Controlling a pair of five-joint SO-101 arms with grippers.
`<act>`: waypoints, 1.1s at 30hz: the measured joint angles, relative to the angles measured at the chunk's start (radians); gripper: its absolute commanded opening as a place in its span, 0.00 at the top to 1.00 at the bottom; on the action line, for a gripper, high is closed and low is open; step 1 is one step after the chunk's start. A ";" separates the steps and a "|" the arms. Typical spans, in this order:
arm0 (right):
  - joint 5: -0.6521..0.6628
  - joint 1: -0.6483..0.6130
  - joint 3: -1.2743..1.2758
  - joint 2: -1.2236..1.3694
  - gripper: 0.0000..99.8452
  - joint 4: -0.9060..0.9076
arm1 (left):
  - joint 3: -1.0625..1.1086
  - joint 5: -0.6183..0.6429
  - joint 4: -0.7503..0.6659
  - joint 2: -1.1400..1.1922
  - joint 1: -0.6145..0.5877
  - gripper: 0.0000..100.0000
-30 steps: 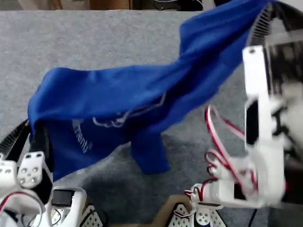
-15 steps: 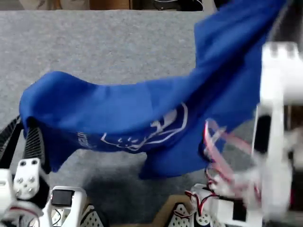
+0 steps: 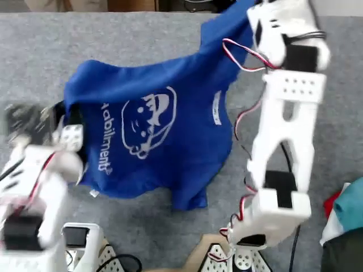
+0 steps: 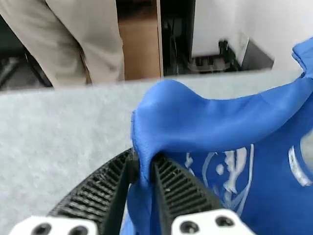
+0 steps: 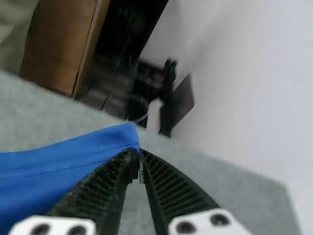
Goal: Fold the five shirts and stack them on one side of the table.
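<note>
Your left gripper (image 4: 143, 160) is clamped on a bunched edge of the blue cotton shirt with the white printed face (image 3: 159, 130), and your right gripper (image 5: 138, 157) pinches another edge. The shirt hangs spread between them over the grey felt table (image 3: 113, 39).

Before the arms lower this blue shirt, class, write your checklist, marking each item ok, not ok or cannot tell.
1. Left gripper shut on the blue shirt: ok.
2. Right gripper shut on the shirt's edge: ok.
3. Shirt spread flat between the arms: not ok, it sags and bunches.
4. Print facing up: ok.
5. Hem touching the table: cannot tell.
6. Other clothes lying apart from the shirt: ok.
</note>
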 measured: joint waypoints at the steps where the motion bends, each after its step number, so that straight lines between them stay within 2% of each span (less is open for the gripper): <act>1: 0.000 0.000 0.018 0.032 0.99 -0.017 | 0.078 -0.002 -0.057 0.002 0.000 0.98; 8: 0.000 -0.006 0.043 0.265 0.99 -0.127 | 0.502 -0.002 -0.413 0.003 0.000 0.98; 11: 0.000 -0.031 0.044 0.347 0.99 -0.169 | 0.589 -0.038 -0.496 0.003 0.000 0.96; 13: 0.000 -0.041 0.044 0.387 0.99 -0.186 | 0.609 -0.072 -0.508 0.005 0.000 0.89; 17: 0.000 -0.043 0.044 0.440 0.99 -0.219 | 0.606 -0.089 -0.410 0.026 -0.002 0.78; 23: 0.000 -0.041 0.044 0.482 0.99 -0.229 | 0.482 -0.058 -0.304 0.206 -0.049 0.80; 26: 0.000 -0.041 0.044 0.485 0.99 -0.230 | 0.348 -0.048 -0.219 0.364 -0.051 0.80; 33: 0.000 -0.041 0.044 0.505 0.99 -0.230 | -0.118 0.089 -0.017 0.809 -0.051 0.80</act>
